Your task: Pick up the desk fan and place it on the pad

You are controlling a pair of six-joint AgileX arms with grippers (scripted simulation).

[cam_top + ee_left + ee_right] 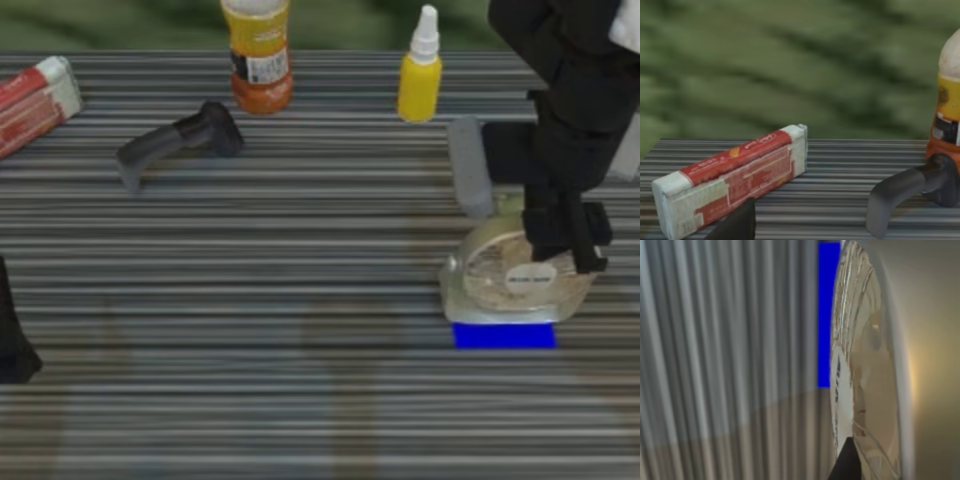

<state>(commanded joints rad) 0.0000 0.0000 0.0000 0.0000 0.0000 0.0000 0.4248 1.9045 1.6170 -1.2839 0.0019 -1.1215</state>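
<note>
The desk fan [505, 275] is at the right of the table, tilted, its beige grille face up. My right gripper [566, 250] reaches down onto the fan's right rim and is shut on it. In the right wrist view one dark finger [847, 462] presses against the fan's grille [867, 370]; the other finger is hidden behind the fan. The blue pad [504, 336] lies just in front of the fan, its far part covered by it, and shows as a strip [829, 315] beside the rim. My left gripper [12, 350] is parked at the left edge, open.
A dark grey scanner tool [180, 140] lies at the back left, with a red-and-white box [35, 100] beyond it. An orange bottle [260, 55] and a yellow dropper bottle [420, 70] stand along the far edge. The left wrist view shows the box [732, 185] and scanner handle [890, 197].
</note>
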